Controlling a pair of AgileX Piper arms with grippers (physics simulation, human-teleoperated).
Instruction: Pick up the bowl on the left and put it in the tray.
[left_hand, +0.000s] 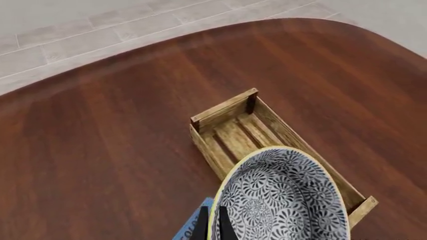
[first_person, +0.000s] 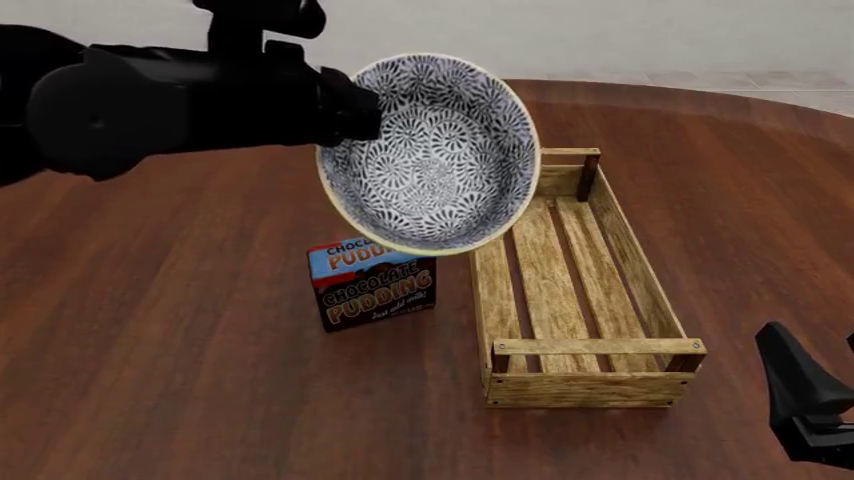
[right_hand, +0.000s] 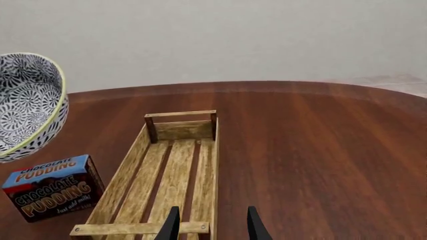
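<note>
The blue-and-white floral bowl (first_person: 427, 155) hangs in the air, tilted so its inside faces the front camera. It is above the near-left wall of the tray (first_person: 481, 290) and the pudding box. My left gripper (first_person: 366, 112) is shut on the bowl's left rim. In the left wrist view its fingers (left_hand: 213, 223) pinch the yellowish edge of the bowl (left_hand: 280, 200), with the tray (left_hand: 223, 110) below and beyond. My right gripper (right_hand: 210, 220) is open and holds nothing. It sits low by the near-right corner of the tray (right_hand: 180, 116), and the bowl (right_hand: 27, 105) is high to its left.
A blue chocolate pudding box (first_person: 374, 285) stands on the dark wooden table just left of the tray, under the bowl's lower edge. It also shows in the right wrist view as the box (right_hand: 53, 187). The right gripper (first_person: 810, 345) sits at the front view's lower right corner.
</note>
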